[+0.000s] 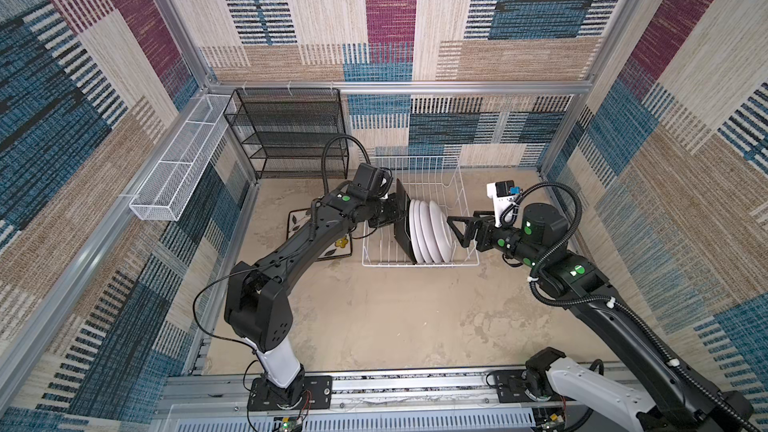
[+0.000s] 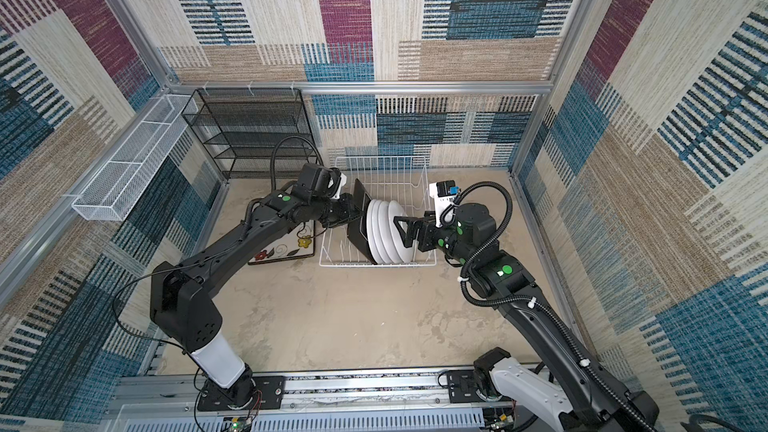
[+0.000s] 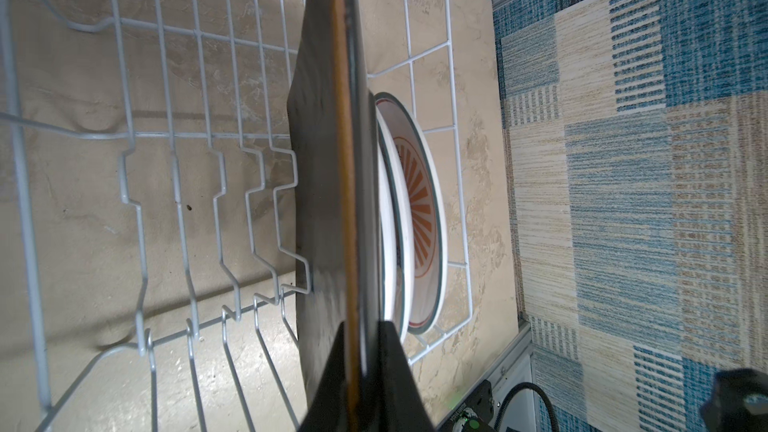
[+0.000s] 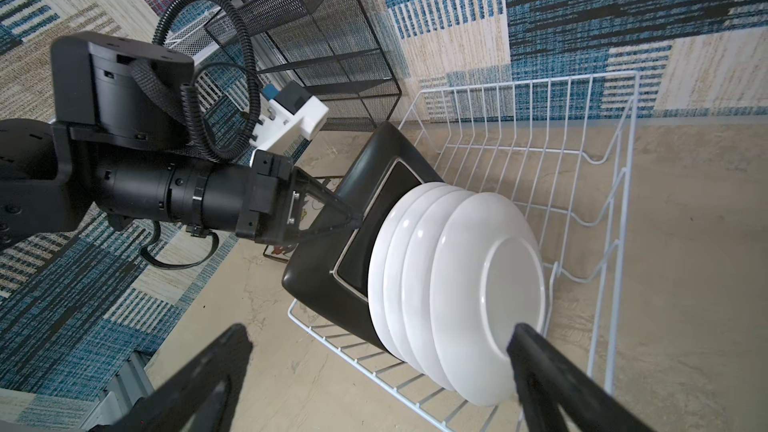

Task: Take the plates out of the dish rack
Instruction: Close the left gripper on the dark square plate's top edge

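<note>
The white wire dish rack stands in the middle of both top views, on a mottled beige table. In it 4 round plates with glossy white backs stand on edge, close together. Just beside them stands 1 square plate with a shiny black back. The left gripper is clamped on its edge. The right gripper has its fingers wide apart and holds nothing; 1 finger is near the rim of the nearest round plate. Left of the rack a flowered square plate lies flat, partly under the left arm. The table at lower middle gives open room. A black mesh shelf and a long white mesh basket are at upper left, close together in the corner.
</note>
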You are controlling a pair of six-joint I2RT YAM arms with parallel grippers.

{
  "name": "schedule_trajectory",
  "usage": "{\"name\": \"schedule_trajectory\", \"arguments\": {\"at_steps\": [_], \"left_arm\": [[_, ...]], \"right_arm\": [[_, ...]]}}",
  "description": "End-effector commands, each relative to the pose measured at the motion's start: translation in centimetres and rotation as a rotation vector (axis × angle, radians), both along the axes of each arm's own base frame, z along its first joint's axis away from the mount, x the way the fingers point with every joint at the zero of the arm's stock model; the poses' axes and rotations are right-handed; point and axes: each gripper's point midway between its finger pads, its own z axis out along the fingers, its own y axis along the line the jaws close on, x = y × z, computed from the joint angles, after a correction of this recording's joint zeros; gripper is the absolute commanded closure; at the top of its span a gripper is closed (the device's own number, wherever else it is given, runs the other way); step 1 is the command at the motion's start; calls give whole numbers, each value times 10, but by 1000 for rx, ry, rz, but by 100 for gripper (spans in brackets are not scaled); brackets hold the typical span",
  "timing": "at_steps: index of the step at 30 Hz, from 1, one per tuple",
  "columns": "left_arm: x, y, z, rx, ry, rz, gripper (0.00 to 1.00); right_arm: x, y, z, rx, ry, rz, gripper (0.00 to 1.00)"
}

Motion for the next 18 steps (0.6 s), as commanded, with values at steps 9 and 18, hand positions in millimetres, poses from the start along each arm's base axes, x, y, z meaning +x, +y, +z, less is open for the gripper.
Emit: {"name": "schedule_trajectory", "arguments": {"at_steps": [9, 18], "left_arm": [[0, 1, 63, -53, -157, -16, 100], [-3, 10, 83, -22, -225, -20, 100]], "right_arm": [[5, 4, 13, 23, -43, 8, 1], [6, 5, 13, 27, -39, 9, 1]]}}
